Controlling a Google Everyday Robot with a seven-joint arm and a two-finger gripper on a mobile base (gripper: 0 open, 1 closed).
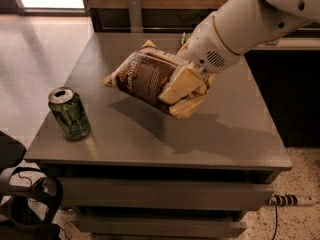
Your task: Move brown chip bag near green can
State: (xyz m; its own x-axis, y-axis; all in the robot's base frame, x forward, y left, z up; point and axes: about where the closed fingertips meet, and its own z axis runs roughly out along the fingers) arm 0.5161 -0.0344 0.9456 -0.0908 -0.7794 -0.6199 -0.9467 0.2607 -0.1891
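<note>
The brown chip bag [145,80] hangs in the air above the middle of the grey table [150,134], tilted, with its dark brown front and white panel facing up and left. My gripper [184,88] is shut on the bag's right end, its pale fingers [181,83] pressed around the crumpled tan edge. The white arm reaches in from the upper right. The green can [69,113] stands upright near the table's front left corner, apart from the bag, with its silver top open.
A small green thing [184,37] peeks out behind the arm at the table's back edge. A dark counter and wooden wall stand behind. Black gear with cables [25,204] sits on the floor at lower left. A power strip [287,200] lies lower right.
</note>
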